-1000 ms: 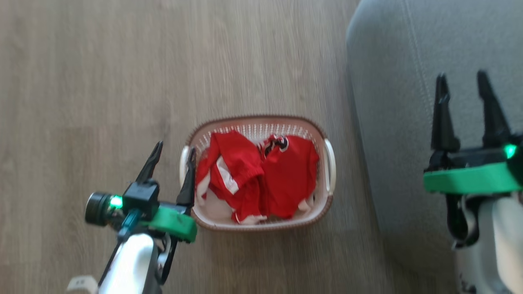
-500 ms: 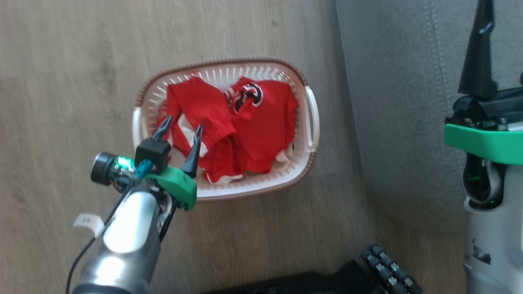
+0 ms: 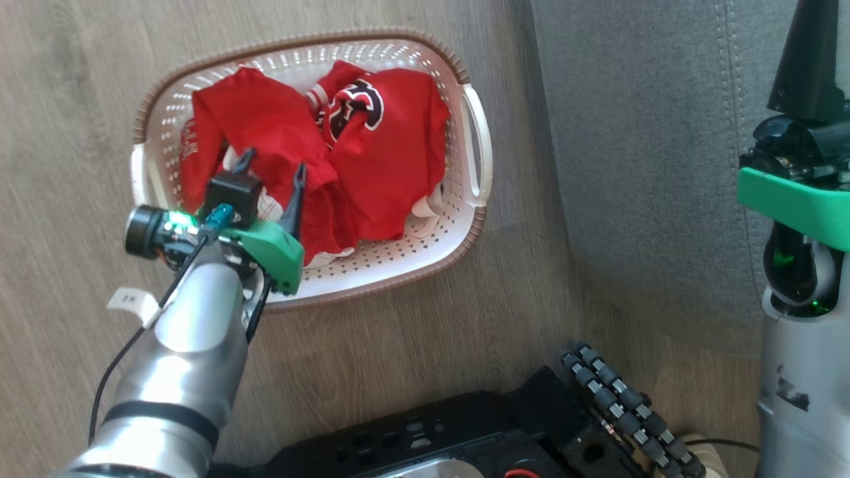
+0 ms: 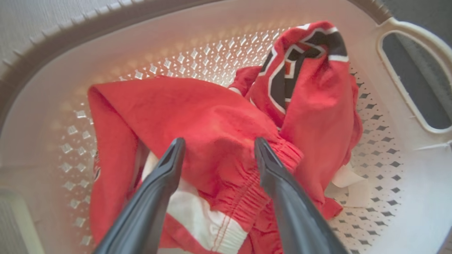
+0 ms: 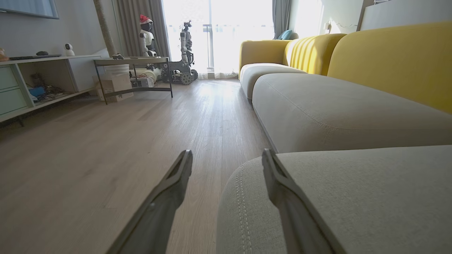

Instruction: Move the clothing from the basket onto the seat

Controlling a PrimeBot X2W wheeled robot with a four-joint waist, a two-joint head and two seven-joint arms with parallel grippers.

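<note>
Over the basket (image 3: 473, 143), the left gripper (image 4: 219, 141) stood open astride the clothing (image 4: 208, 113); pressing deeper before pinching should catch a thick fold. The right gripper (image 5: 226, 152) was open and empty.

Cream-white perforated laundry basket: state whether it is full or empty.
Partly full. The cream-white perforated plastic basket holds two crumpled red jersey garments; bare perforated floor shows beside them.

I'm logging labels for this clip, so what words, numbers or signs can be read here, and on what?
No text reads clearly.
Black-and-white lettering on the red jersey: folded over, unreadable.
White tag beside the left forearm: two dark characters, too blurred to read.
Dark mark on the right forearm: too small to read.
</note>
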